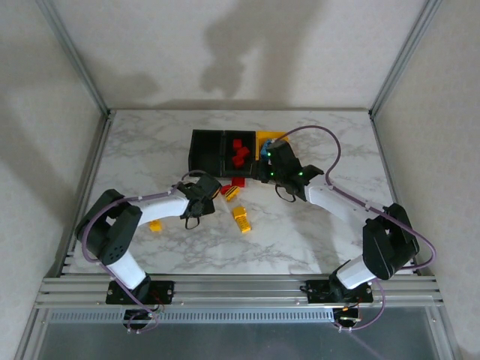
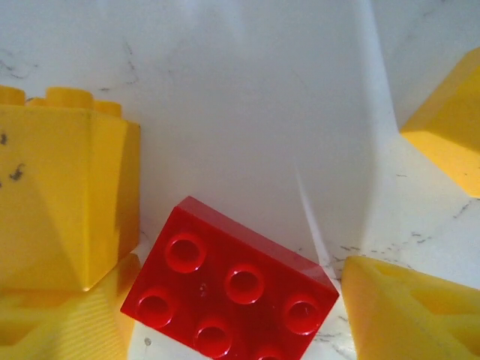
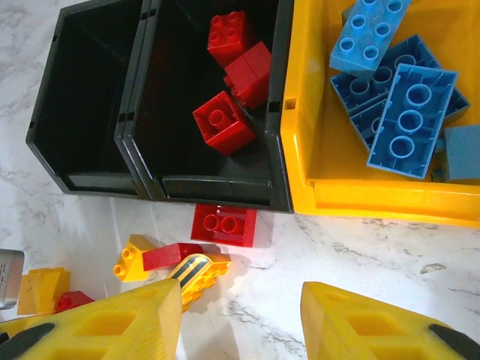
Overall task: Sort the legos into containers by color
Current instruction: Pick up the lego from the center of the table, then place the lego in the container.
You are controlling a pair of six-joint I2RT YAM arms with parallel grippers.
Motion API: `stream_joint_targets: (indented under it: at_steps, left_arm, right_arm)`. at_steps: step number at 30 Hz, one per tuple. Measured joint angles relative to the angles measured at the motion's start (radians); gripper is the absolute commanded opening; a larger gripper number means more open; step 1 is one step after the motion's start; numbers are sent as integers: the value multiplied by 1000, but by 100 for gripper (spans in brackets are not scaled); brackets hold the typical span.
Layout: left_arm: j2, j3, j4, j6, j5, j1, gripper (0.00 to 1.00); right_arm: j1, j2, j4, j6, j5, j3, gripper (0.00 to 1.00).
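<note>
Three joined bins stand at the back: an empty black bin [image 3: 82,97], a black bin [image 3: 279,112] holding three red bricks [image 3: 225,120], and a yellow bin [image 3: 322,112] holding several blue bricks [image 3: 405,112]. My right gripper [image 3: 240,322] is open and empty, over the table just in front of the bins [image 1: 268,161]. Ahead of it lie a red brick [image 3: 223,223], a small yellow brick [image 3: 131,259], another red brick [image 3: 171,255] and a striped yellow brick [image 3: 199,274]. My left gripper [image 2: 240,322] is open low over the table, with a red brick [image 2: 229,289] lying tilted between its fingers.
A yellow brick [image 2: 67,195] stands against the left gripper's left finger, and another yellow brick [image 2: 446,135] lies off to its right. More loose yellow bricks rest mid-table [image 1: 241,218] and beside the left arm [image 1: 155,225]. Metal frame posts edge the marble table [image 1: 315,225].
</note>
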Motion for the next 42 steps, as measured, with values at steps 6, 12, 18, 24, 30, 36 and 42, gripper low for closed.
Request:
stream_joint_targets:
  at_steps: [6, 12, 18, 24, 30, 36, 42]
  left_arm:
    - [-1, 1, 3, -2, -2, 1, 56]
    - [-29, 1, -6, -3, 3, 1, 55]
    - [-108, 43, -60, -3, 2, 1, 56]
    - [-81, 229, -86, 13, 7, 1, 56]
    - [119, 526, -87, 57, 18, 1, 55]
    - [352, 784, -103, 97, 34, 1, 55]
    - [505, 957, -137, 122, 37, 5, 57]
  right_arm:
    - [-1, 0, 0, 0, 3, 0, 45]
    - [-1, 0, 0, 0, 3, 0, 45]
    - [-2, -23, 0, 0, 3, -16, 45]
    - [-6, -99, -7, 4, 8, -68, 45]
    - [-7, -167, -7, 28, 11, -131, 45]
    - [-7, -190, -7, 50, 11, -167, 45]
    - [-7, -200, -7, 65, 10, -185, 45]
